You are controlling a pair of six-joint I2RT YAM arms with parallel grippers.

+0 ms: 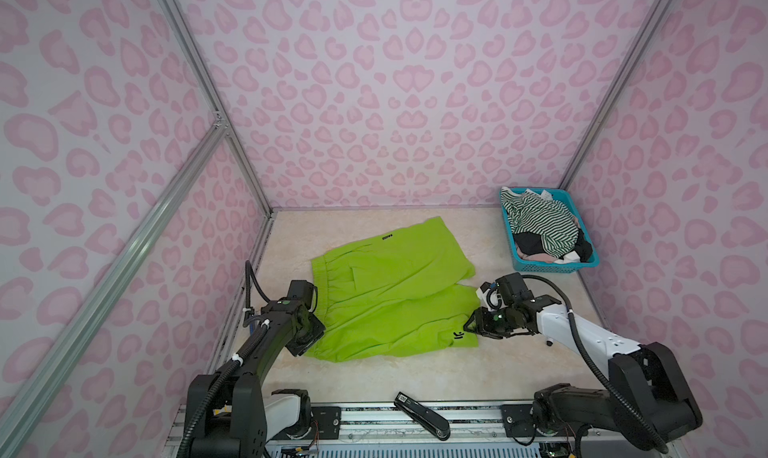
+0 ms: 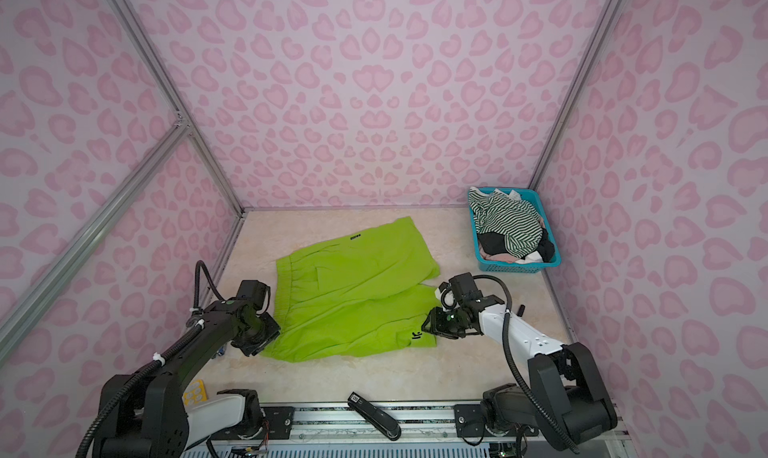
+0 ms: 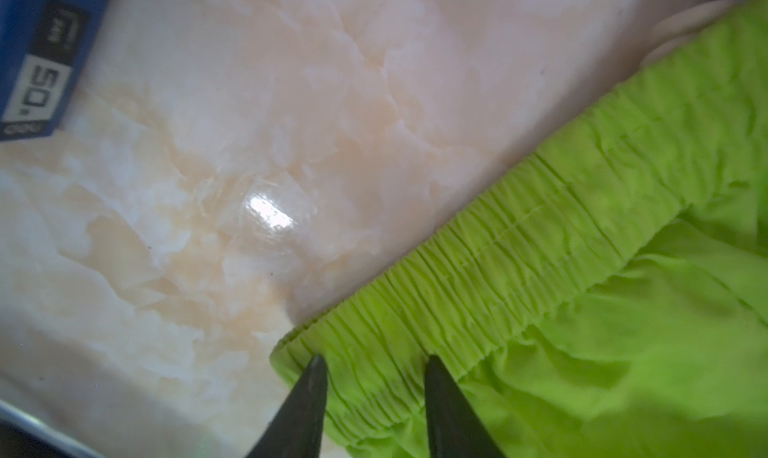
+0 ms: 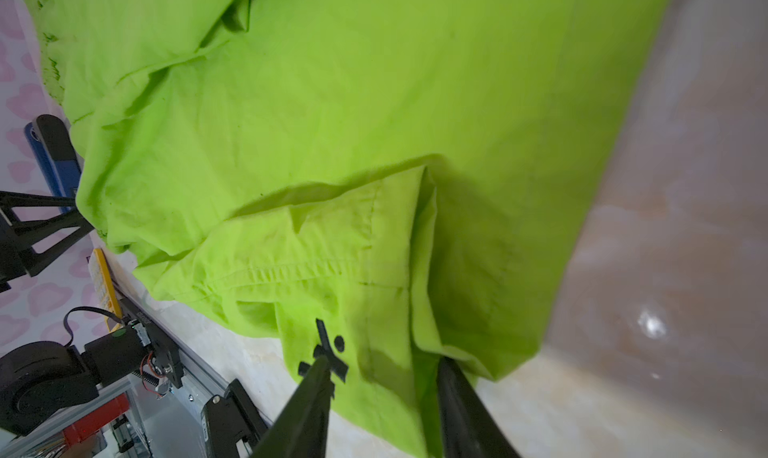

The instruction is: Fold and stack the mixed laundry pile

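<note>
Lime-green shorts lie spread on the marble tabletop, waistband to the left, legs to the right. My left gripper is at the near-left waistband corner; its fingers stand apart over the gathered elastic. My right gripper is at the near leg's hem by the black logo, jaws apart astride the hem corner. The rest of the laundry pile fills the teal basket: a green-and-white striped top over black and pink clothes.
The basket stands in the back right corner against the wall. A black stapler-like tool lies on the front rail. A blue box lies near the left arm. Pink patterned walls close in three sides.
</note>
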